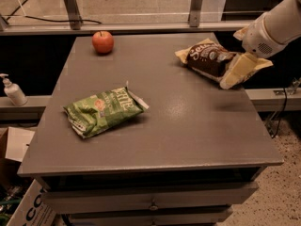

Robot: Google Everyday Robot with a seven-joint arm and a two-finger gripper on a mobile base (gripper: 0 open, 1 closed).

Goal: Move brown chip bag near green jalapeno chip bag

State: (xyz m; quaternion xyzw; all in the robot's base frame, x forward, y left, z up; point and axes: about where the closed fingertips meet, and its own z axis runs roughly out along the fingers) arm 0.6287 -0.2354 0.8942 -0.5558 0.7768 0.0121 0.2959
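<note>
Warm, rather dim light falls from overhead. The grey counter (188, 140) carries a broad soft sheen right of its middle. The gripper (233, 76), at the counter's far right edge beside the brown chip bag (207, 58), throws a faint shadow just in front. The green jalapeno chip bag (101, 111) glints on its crinkles, with a thin shadow along its near edge.

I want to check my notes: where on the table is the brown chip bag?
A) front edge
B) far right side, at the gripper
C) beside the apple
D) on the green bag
B: the brown chip bag lies at the far right, the gripper at its right end, apart from the apple and the green jalapeno chip bag.
</note>
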